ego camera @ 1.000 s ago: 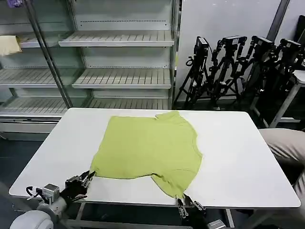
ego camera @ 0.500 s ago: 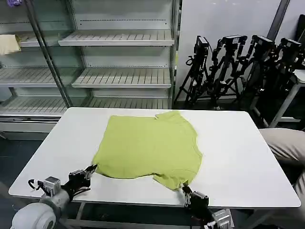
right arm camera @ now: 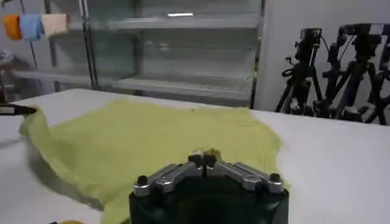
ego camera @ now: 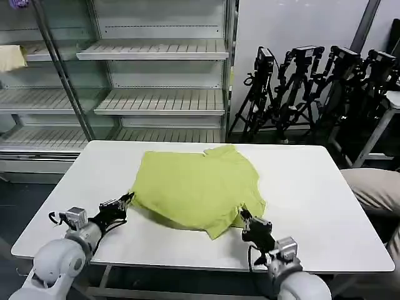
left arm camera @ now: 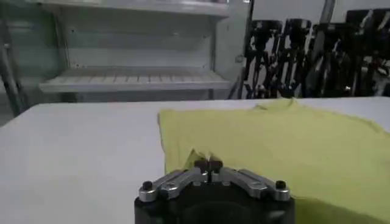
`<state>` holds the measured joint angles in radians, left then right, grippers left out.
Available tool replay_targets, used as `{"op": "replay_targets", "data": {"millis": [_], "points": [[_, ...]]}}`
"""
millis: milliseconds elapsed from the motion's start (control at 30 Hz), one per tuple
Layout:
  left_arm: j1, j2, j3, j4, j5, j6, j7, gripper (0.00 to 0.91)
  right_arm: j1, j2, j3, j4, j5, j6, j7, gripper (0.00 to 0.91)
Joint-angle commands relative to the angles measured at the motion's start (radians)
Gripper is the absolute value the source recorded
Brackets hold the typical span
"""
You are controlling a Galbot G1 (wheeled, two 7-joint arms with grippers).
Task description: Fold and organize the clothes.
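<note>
Plain lime yellow-green short-sleeved T-shirt (ego camera: 197, 187) of thin soft fabric, spread on the white rectangular desk (ego camera: 325, 206), roughly mid-desk, slightly toward desk's left half. Near side edge lifted off the desk surface at both corners, shadow under the raised edge, middle of edge sagging down toward desk. Far part flat on desk, collar toward the right. Left tool (ego camera: 127, 200) at shirt's near-left corner, pinched closed on the fabric, above the desk; closed tips with cloth between them also in left wrist view (left arm camera: 208, 162). Right tool (ego camera: 244, 216) at shirt's near-right corner, clamped closed on the near sleeve, just above desk; same in right wrist view (right arm camera: 202, 159). Both arms reaching in from the desk's near edge. Empty metal shelving (ego camera: 156, 50) beyond desk's far edge.
</note>
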<state>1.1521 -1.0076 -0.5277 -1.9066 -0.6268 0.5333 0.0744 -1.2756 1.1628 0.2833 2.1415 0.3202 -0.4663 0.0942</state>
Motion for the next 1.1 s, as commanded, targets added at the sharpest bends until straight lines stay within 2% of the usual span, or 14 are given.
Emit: {"op": "replay_targets", "data": {"millis": [33, 433, 1100], "points": [[-0.138, -0.005, 0.054, 0.118, -0.031, -0.008, -0.007, 0.01, 0.168, 0.013, -0.003, -0.161, -0.011, 0.005, -0.019, 0.0], [-0.184, -0.015, 0.093, 0.205, -0.022, -0.008, -0.006, 0.01, 0.27, 0.044, -0.015, -0.277, -0.048, 0.031, -0.046, 0.0], [-0.173, -0.01, 0.085, 0.198, -0.01, -0.015, 0.007, 0.01, 0.315, 0.064, -0.024, -0.321, -0.067, 0.049, -0.055, 0.0]]}}
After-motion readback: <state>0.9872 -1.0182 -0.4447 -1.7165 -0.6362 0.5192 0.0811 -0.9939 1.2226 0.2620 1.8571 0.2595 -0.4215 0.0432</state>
